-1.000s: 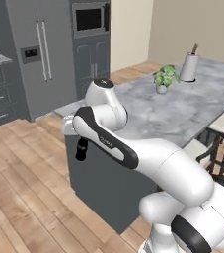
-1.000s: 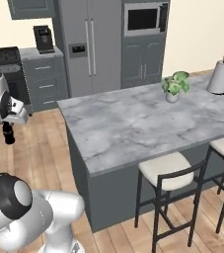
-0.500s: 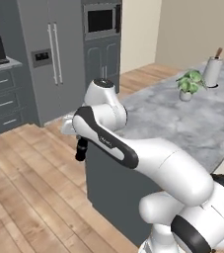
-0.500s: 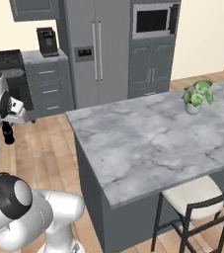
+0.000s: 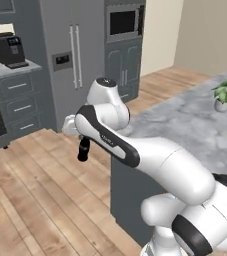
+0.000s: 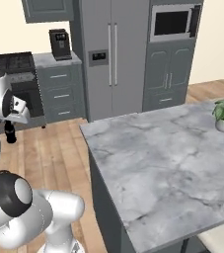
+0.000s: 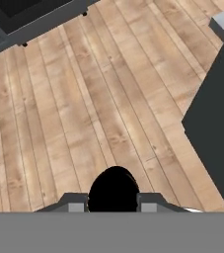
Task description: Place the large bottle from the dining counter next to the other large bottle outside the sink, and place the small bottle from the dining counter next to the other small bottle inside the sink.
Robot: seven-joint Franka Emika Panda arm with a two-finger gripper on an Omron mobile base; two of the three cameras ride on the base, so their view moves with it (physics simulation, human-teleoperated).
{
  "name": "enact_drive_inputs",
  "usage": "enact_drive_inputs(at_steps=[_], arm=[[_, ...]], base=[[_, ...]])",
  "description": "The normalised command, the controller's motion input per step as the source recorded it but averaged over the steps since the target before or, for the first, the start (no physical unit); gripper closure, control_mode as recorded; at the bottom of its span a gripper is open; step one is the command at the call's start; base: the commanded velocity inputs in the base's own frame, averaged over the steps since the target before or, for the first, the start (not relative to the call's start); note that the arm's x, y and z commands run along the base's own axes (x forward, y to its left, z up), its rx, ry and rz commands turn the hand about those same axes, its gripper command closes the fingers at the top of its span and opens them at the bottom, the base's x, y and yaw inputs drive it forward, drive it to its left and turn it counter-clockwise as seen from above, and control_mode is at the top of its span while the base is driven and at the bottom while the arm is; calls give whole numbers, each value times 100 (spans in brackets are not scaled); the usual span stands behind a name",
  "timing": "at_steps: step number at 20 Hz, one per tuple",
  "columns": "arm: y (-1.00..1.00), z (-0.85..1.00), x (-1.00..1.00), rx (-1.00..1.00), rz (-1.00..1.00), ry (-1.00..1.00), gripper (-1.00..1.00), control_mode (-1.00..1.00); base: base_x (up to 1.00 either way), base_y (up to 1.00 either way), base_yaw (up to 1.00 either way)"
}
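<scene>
Hand (image 5: 83, 156) clamped on a dark bottle (image 7: 113, 189) — hanging upright over the wood floor (image 7: 84, 99), counter (image 6: 172, 163) just beside — sink not visible.

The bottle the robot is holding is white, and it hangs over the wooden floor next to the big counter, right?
Not white: the bottle in the gripper is black, as the left base view shows. It does hang over the wooden floor beside the dining counter.
</scene>
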Motion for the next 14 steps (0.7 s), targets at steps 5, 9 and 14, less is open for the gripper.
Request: enact_drive_inputs(at_steps=[5, 9, 14], arm=[[0, 0, 0, 0, 0, 0, 100, 100], [0, 0, 0, 0, 0, 0, 100, 100], [0, 0, 0, 0, 0, 0, 100, 100]], base=[[35, 57, 21], [32, 53, 18], [34, 39, 21]])
